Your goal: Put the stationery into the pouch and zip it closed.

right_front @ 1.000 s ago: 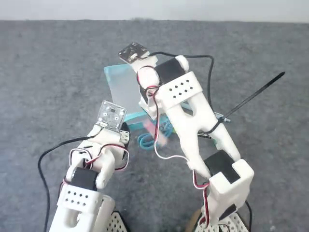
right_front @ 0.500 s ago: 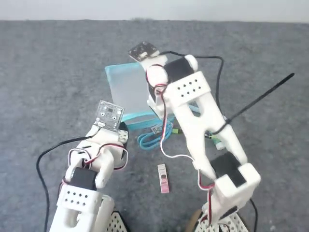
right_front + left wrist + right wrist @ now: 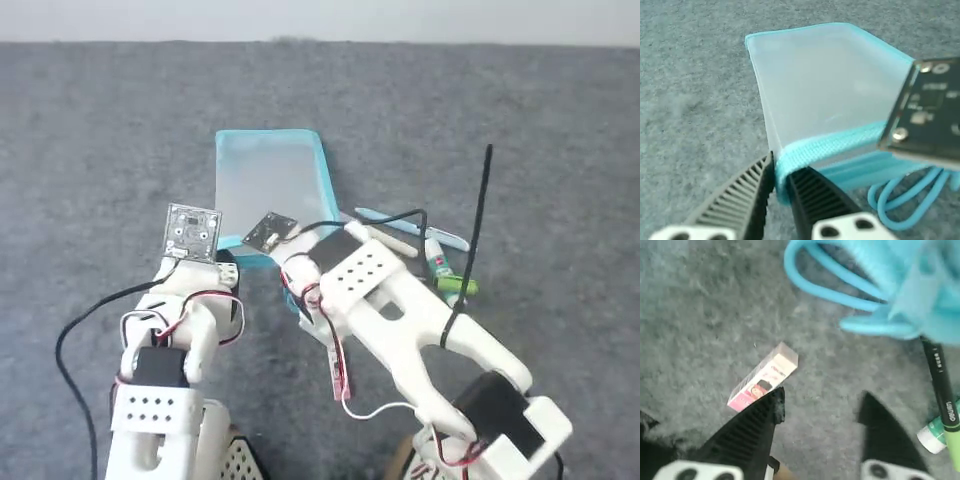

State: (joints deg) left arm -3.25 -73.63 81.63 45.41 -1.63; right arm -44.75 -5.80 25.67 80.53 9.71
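Observation:
The translucent pouch [image 3: 268,185] with teal edging lies flat at the table's middle. My left gripper [image 3: 782,174] is shut on the near corner of the pouch's [image 3: 820,95] teal zip edge. A pink-and-white eraser [image 3: 763,376] lies on the grey table near the front. My right gripper [image 3: 822,402] hangs open just over the table, and one fingertip [image 3: 774,402] sits right beside the eraser. A black pen [image 3: 938,371] and a green-capped marker [image 3: 940,432] lie off to the side. Pens [image 3: 440,262] rest on the table right of the pouch.
A blue cord loop [image 3: 837,287] trails from the pouch's near end, close to the right gripper. The right arm's wires hang over the eraser's spot in the high view. A black cable tie [image 3: 480,200] sticks up from the right arm. Grey carpet [image 3: 110,140] lies bare to the left.
The eraser dropped from near the pouch mouth onto the table in front. The right arm pulled back from over the pouch and swung down toward the eraser. The left arm shifted slightly left, still gripping.

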